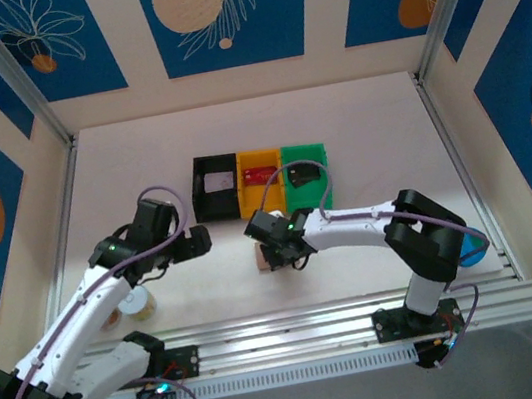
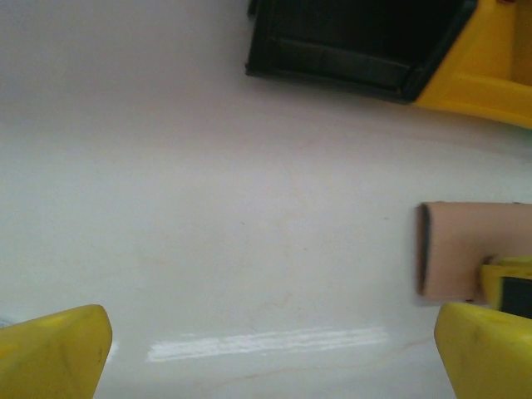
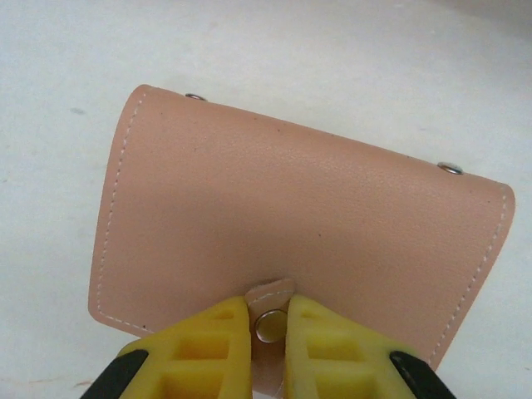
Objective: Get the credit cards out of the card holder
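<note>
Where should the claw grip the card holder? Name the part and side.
The snap tab on the edge of the card holder facing the right claw, from that side: the holder lies shut and flat, so only the tab sticks out.

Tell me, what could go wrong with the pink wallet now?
1. The right pincer pinches just the small snap tab of the card holder, so it might slip off.
2. Nothing else seems to pin the holder down. The left pincer is open and off to one side, so pulling the tab could lift or drag the whole holder instead of unsnapping it.
</note>
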Motion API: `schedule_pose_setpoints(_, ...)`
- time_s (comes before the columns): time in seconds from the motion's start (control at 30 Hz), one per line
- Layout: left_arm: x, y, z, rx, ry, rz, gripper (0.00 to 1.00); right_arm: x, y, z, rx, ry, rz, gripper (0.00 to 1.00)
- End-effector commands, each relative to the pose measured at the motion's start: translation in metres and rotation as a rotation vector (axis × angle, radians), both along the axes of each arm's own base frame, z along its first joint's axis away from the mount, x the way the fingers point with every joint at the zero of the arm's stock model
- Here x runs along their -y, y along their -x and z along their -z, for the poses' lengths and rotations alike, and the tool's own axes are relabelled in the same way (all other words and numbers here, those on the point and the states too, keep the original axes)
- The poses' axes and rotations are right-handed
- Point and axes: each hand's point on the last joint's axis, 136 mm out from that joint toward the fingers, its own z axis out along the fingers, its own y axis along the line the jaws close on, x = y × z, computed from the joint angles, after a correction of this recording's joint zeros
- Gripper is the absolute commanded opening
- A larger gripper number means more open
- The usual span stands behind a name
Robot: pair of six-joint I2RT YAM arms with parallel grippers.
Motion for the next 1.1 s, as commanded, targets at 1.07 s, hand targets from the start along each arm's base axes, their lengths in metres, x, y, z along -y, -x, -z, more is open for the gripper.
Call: schedule_pose_setpoints(1.07, 0.016, 0.026, 0.02, -0.037, 0.217, -0.132, 0.99, -0.071, 0.036, -0.075, 0.174, -0.266, -0.459, 0.0)
